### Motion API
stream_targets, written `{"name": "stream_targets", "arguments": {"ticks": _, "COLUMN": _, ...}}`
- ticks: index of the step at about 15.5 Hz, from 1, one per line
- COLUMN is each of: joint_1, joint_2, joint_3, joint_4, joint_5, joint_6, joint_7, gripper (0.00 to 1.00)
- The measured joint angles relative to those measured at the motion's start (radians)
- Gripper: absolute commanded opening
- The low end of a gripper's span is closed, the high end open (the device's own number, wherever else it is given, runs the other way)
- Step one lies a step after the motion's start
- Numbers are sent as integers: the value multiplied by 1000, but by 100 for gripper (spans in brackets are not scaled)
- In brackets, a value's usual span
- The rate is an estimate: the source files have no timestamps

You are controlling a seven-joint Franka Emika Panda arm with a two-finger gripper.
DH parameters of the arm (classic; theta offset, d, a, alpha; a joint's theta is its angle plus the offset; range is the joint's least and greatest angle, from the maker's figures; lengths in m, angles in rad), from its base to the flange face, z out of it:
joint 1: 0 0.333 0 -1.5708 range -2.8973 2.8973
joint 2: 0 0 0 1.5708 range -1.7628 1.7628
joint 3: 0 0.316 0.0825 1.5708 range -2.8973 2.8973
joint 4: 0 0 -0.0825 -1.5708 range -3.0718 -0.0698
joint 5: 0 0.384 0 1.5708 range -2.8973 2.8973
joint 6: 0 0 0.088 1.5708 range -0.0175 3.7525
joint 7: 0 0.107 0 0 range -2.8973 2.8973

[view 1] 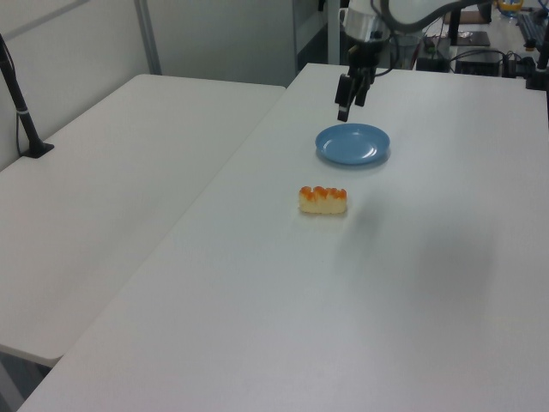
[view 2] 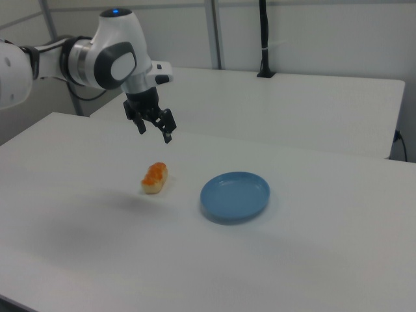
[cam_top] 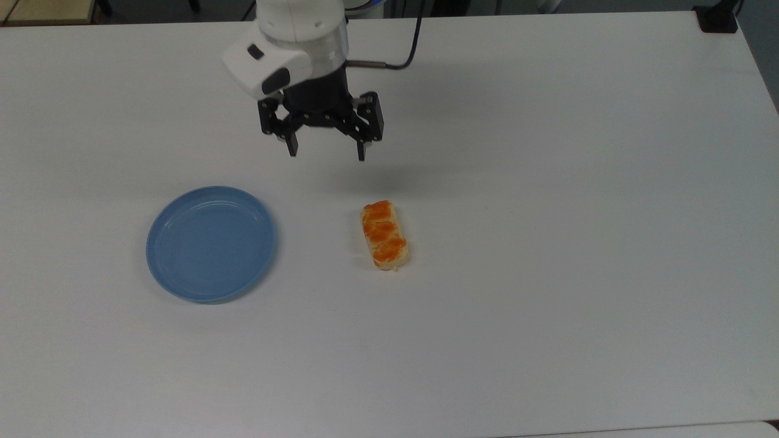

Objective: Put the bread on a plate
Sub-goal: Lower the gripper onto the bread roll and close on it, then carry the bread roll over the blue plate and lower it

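Smooth matte white worktop (cam_top: pixel 548 182) is carrying everything. Round shallow light-blue plate (cam_top: pixel 211 244), raised rim, faint rings, is sitting bare. Black pincer (cam_top: pixel 326 152) is hanging spread open, gripping nothing, far of the bread (cam_top: pixel 384 235). Oblong pale bun, three glossy orange lumps, is lying at the top view's right of the plate, apart.

White surface (cam_top: pixel 548 182): lying matte and evenly lit. Second white table (view 1: pixel 111 189): standing just beside it, along the left view's left. Black pole (view 1: pixel 19 103): rising from that table's edge on a clamp. Pale partition panels (view 2: pixel 312 32) with grey posts: standing behind. Cluttered equipment bench (view 1: pixel 480 43): sitting beyond the far end.
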State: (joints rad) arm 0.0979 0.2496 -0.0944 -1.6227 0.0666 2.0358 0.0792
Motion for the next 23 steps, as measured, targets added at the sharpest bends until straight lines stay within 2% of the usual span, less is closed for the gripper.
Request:
{"name": "stream_targets", "arguments": {"ticks": 7, "joint_1": 55, "joint_2": 116, "joint_3": 1, "joint_4": -1, "joint_5": 0, "joint_6": 54, "joint_7": -28, "gripper": 100}}
{"name": "stream_targets", "arguments": {"ticks": 11, "joint_1": 102, "joint_2": 181, "joint_3": 2, "joint_4": -1, "joint_5": -29, "joint_6": 71, "joint_7": -39, "gripper": 100}}
{"name": "stream_targets", "arguments": {"ticks": 16, "joint_1": 129, "joint_2": 255, "joint_3": 2, "joint_4": -3, "joint_5": -63, "joint_6": 177, "joint_7": -39, "gripper": 100}}
{"name": "stream_targets", "arguments": {"ticks": 17, "joint_1": 130, "joint_2": 266, "joint_3": 2, "joint_4": -3, "joint_5": -66, "joint_6": 190, "joint_7": -39, "gripper": 97}}
{"name": "stream_targets", "arguments": {"ticks": 19, "joint_1": 129, "joint_2": 280, "joint_3": 2, "joint_4": -2, "joint_5": -68, "joint_6": 220, "joint_7": -36, "gripper": 81}}
{"name": "stream_targets", "arguments": {"ticks": 20, "joint_1": 129, "joint_2": 286, "joint_3": 2, "joint_4": -2, "joint_5": -75, "joint_6": 232, "joint_7": -32, "gripper": 66}}
{"name": "stream_targets", "arguments": {"ticks": 21, "joint_1": 129, "joint_2": 291, "joint_3": 2, "joint_4": -2, "joint_5": -87, "joint_6": 243, "joint_7": -25, "gripper": 44}}
{"name": "stream_targets", "arguments": {"ticks": 22, "joint_1": 129, "joint_2": 297, "joint_3": 2, "joint_4": -3, "joint_5": -100, "joint_6": 255, "joint_7": -15, "gripper": 29}}
{"name": "stream_targets", "arguments": {"ticks": 23, "joint_1": 129, "joint_2": 301, "joint_3": 2, "joint_4": -3, "joint_5": -109, "joint_6": 263, "joint_7": -9, "gripper": 24}}
